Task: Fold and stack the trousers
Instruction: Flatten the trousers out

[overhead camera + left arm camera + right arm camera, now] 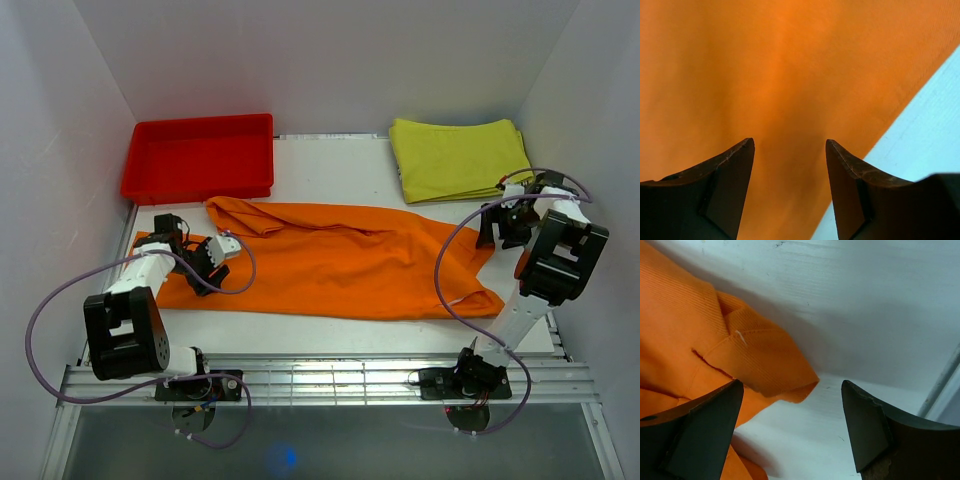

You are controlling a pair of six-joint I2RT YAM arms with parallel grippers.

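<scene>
The bright orange trousers [330,260] lie spread across the middle of the white table, with a fold near their upper left end. My left gripper [212,262] is low over their left end, open and empty; in the left wrist view orange fabric [765,75] fills the gap between its fingers. My right gripper [492,228] is at the trousers' upper right corner, open and empty. In the right wrist view a hemmed corner of the trousers [755,355] lies just ahead of the left finger, on bare table.
A red plastic tray [198,155] stands at the back left. A folded yellow-green cloth [455,158] lies at the back right. White walls close in the table on three sides. A metal rail [330,380] runs along the near edge.
</scene>
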